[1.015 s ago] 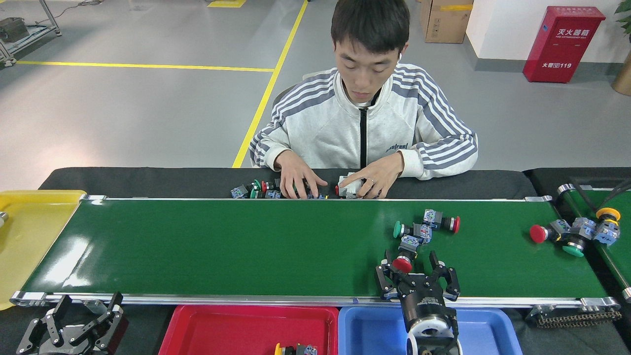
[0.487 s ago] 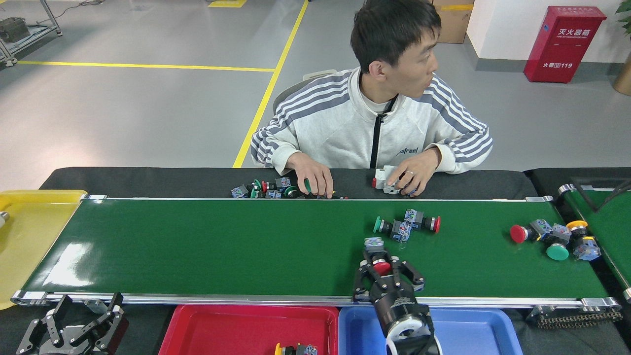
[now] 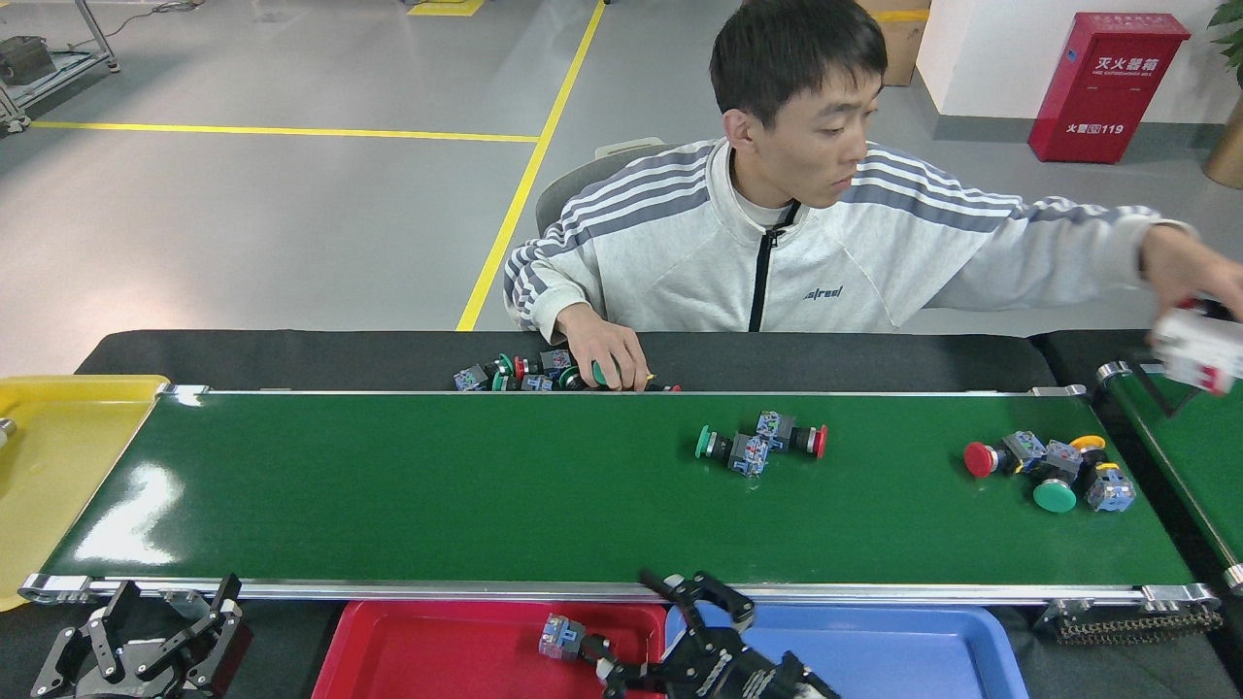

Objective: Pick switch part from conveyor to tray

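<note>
While over the red tray, right tool open beside switch part, left tool released.

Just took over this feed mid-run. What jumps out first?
The long glossy dark-green conveyor belt fills the middle, with two clusters of push-button switch parts on its right half. Behind it a person in a grey striped jacket reaches far right. At the bottom, the right gripper is open beside a switch part over the red plastic tray.

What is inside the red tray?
The red tray looks mostly bare. The right claw is open beside a switch part over it. The claw covers the tray's right corner, and the bottom is out of view.
</note>
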